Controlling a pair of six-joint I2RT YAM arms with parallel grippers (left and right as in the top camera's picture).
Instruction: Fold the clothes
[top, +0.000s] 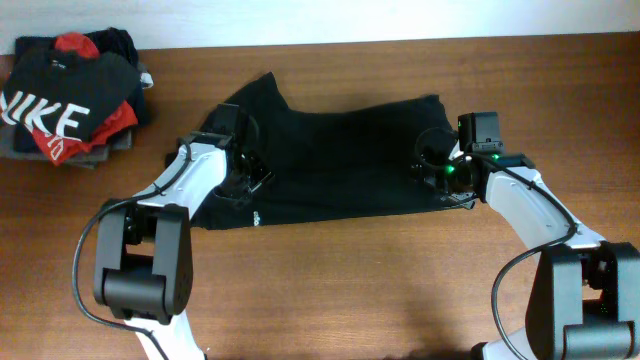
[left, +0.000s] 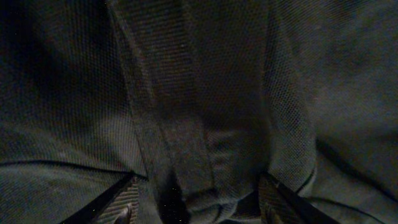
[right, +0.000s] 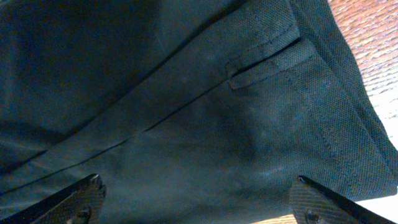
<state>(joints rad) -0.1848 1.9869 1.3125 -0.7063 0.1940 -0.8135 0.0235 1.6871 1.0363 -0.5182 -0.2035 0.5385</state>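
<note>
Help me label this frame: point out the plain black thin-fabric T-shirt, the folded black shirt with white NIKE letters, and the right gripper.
plain black thin-fabric T-shirt (top: 340, 165): overhead view, mid-body fabric.
folded black NIKE shirt (top: 70, 85): overhead view, black front above the letters.
right gripper (right: 199, 200): right wrist view, midway between fingertips.

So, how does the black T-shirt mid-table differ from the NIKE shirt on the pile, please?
The black T-shirt lies spread on the table; the NIKE shirt sits bunched atop a pile of clothes. The T-shirt is plain but for a tiny white mark; the NIKE shirt bears large white letters. The left gripper and right gripper are down on the T-shirt; neither is near the NIKE shirt. Both are black.
</note>
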